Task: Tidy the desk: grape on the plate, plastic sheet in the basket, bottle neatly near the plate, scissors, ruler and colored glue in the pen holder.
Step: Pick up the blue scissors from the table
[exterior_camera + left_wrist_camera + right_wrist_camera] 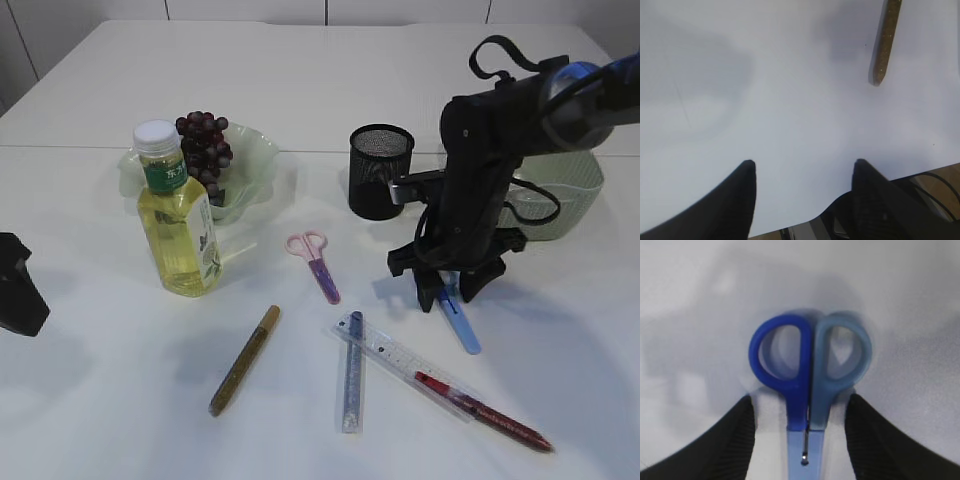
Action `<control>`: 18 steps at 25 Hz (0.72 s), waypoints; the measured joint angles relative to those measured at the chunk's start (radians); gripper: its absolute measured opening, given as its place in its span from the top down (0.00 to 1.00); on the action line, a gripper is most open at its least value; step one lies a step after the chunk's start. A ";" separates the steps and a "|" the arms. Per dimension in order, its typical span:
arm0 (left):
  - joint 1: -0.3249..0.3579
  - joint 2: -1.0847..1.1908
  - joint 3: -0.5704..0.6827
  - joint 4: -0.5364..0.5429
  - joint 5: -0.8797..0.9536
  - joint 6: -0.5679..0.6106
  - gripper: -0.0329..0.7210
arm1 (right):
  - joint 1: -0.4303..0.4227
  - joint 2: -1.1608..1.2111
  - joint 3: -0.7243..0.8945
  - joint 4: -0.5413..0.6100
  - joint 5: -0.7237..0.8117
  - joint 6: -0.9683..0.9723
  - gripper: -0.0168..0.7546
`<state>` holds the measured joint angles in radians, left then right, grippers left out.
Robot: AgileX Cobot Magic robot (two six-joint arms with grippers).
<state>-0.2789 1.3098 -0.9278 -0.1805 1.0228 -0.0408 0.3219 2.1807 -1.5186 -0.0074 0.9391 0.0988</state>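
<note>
While the right tool point(452, 292) stands over the blue scissors point(455, 312) with its two fingers point(725, 450) spread wide, one on each side of the handle neck, no grip is visible: a gap shows on both sides in the right wrist view. The left tool point(802, 200) is also wide apart and holds nothing; it sits at the left edge of the tabletop point(100, 400).

Item count:
- Scissors: two. The blue pair lies between the right fingers; a pink pair point(314, 262) with a purple blade cover lies near the middle.
- Glue pens: three. One gold point(244, 360), one silver-blue point(352, 370), one red point(482, 410). The silver-blue one lies against the ruler's left end and the red one overlaps its right end.
- Ruler point(400, 362): one, clear, lying diagonally.
- Bottle point(180, 215): one, upright, yellow liquid, directly in front of the plate.
- Plate point(255, 160): one, pale green with a wavy rim, carrying one bunch of dark grapes point(205, 145).
- Pen holder point(380, 170): one, black mesh, upright.
- Basket point(570, 195): one, pale green, behind the right arm.
</note>
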 joint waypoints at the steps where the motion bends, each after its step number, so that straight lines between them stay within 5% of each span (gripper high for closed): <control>1: 0.000 0.000 0.000 0.000 0.000 0.000 0.37 | 0.000 0.000 -0.002 0.000 0.000 0.000 0.38; 7: 0.000 0.000 0.000 -0.002 0.000 0.000 0.37 | 0.000 0.004 -0.004 0.000 0.000 0.004 0.40; 14: 0.000 0.000 0.000 -0.002 -0.004 0.000 0.37 | 0.000 0.004 -0.004 0.007 0.006 0.004 0.69; 18: 0.000 0.000 0.000 -0.002 -0.005 0.000 0.37 | 0.000 0.004 -0.004 0.007 0.008 0.004 0.73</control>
<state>-0.2789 1.3098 -0.9278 -0.1827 1.0181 -0.0408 0.3219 2.1847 -1.5224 0.0000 0.9468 0.1025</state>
